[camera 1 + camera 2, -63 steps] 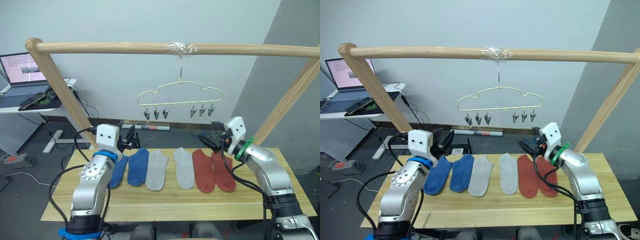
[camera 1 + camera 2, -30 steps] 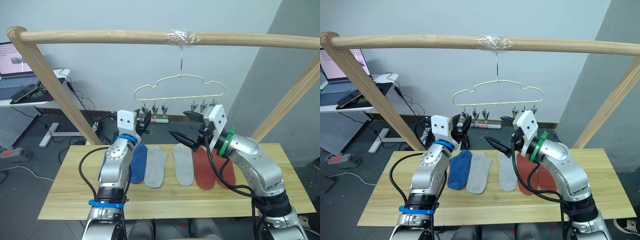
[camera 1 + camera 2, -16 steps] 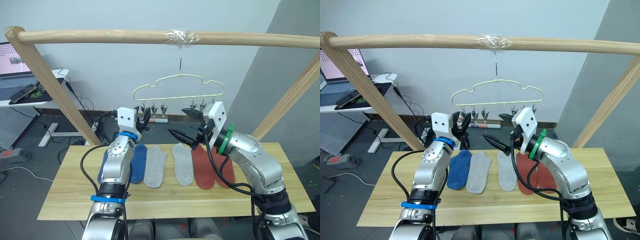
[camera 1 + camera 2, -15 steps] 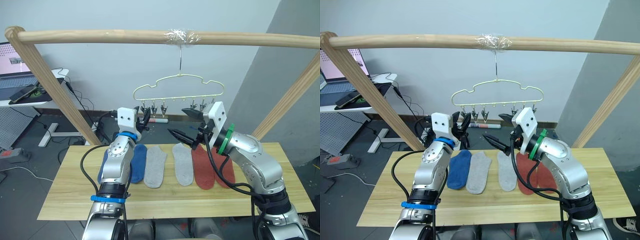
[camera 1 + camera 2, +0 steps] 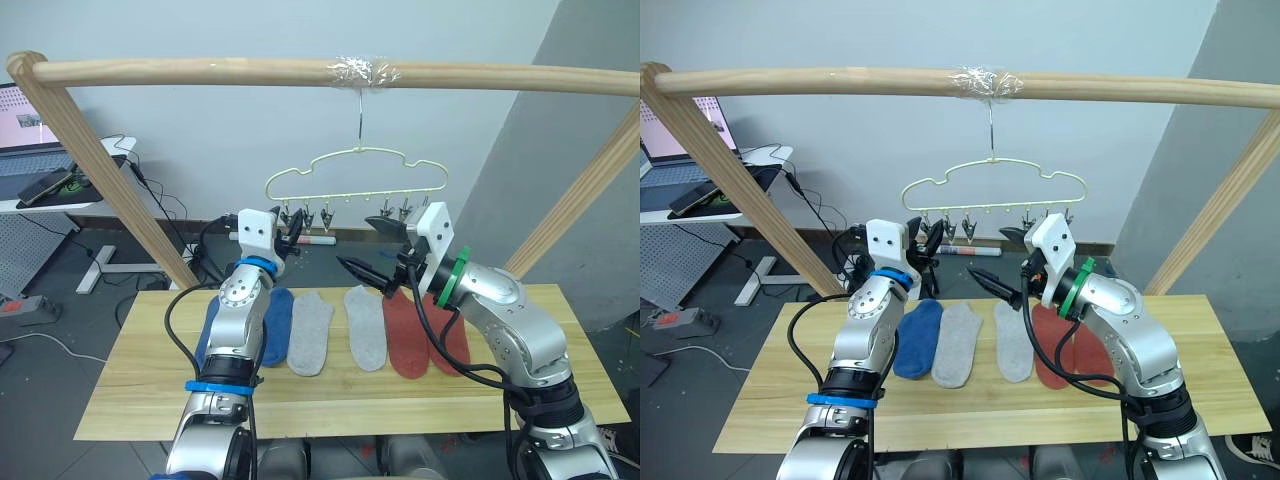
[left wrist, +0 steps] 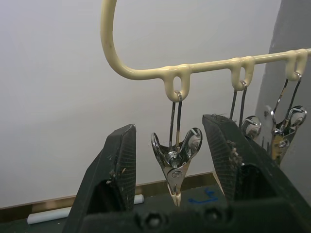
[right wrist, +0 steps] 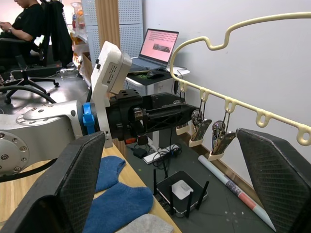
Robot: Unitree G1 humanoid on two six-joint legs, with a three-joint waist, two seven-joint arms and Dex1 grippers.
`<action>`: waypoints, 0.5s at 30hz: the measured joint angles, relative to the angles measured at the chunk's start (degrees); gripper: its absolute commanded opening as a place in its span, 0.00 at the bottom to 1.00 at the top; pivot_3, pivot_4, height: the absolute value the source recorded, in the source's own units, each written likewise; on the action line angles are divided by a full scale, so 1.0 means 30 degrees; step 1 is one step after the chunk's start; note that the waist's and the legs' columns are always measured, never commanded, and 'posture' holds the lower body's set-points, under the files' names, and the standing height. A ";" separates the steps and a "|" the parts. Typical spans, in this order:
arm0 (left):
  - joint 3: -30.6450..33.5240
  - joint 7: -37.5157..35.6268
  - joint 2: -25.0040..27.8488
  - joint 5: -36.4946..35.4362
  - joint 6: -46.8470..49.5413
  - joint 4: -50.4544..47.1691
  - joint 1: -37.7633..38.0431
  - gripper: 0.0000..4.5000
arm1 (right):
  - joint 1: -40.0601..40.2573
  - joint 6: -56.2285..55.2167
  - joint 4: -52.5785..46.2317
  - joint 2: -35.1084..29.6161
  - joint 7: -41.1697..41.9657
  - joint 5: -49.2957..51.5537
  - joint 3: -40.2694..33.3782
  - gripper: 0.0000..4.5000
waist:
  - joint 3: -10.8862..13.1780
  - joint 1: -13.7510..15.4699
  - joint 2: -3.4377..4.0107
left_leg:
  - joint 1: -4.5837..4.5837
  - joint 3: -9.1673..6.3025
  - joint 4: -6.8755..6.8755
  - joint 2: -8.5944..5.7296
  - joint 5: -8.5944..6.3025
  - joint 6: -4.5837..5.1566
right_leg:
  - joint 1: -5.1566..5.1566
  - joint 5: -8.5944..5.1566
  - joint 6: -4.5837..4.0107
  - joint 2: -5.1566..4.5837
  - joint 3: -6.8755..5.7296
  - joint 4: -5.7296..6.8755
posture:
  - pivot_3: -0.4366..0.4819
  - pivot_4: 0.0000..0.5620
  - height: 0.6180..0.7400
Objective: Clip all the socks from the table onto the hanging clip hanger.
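On the bench [image 5: 140,385] six socks lie in a row: two blue socks [image 5: 273,325] at its 9 o'clock end, two grey socks [image 5: 310,335] in the middle, two rust red socks [image 5: 405,336] at its 3 o'clock end. The left gripper [image 5: 286,237] is raised above the blue pair, at the 9 o'clock end of the clip hanger [image 5: 355,185]; its fingers [image 6: 116,165] are part open on either side of the end clip [image 6: 176,158], not touching it. The hanger hangs by its hook from the wooden rail [image 5: 200,70]. The right gripper [image 5: 372,250] hovers in front of the hanger's 3 o'clock clips, above the grey and red socks, fingers wide and empty.
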 measured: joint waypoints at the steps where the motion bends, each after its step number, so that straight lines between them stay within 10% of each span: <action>1: 0.0002 -0.0026 0.0004 0.0008 -0.0032 0.0002 -0.0010 0.53 | -0.0001 0.0006 0.0000 0.0000 -0.0030 0.0000 -0.0008 1.00 | 0.0011 -0.0002 0.0001 | 0.0000 0.0000 0.0000 0.0000 0.0000 0.0000 | 0.0000 0.0000 0.0000 0.0001 -0.0001 0.0000 | 0.34 0.24 1.00; 9: 0.0012 -0.0584 0.0016 -0.0015 -0.0658 0.0085 -0.0017 0.10 | -0.0016 0.0012 0.0024 -0.0004 -0.0070 0.0003 -0.0033 1.00 | 0.0188 -0.0001 -0.0013 | -0.0001 -0.0002 0.0000 0.0001 0.0000 0.0000 | 0.0000 0.0000 0.0000 0.0000 -0.0001 0.0001 | 0.34 0.24 1.00; 15: 0.0093 -0.0595 0.0015 0.0003 -0.0746 0.0151 -0.0220 0.00 | 0.0098 0.0022 0.0108 -0.0169 -0.0228 -0.0084 -0.0039 1.00 | 0.0265 -0.0003 -0.0011 | -0.0004 -0.0001 0.0000 0.0001 0.0000 0.0000 | -0.0002 0.0001 0.0000 0.0000 -0.0001 0.0000 | 0.34 0.25 1.00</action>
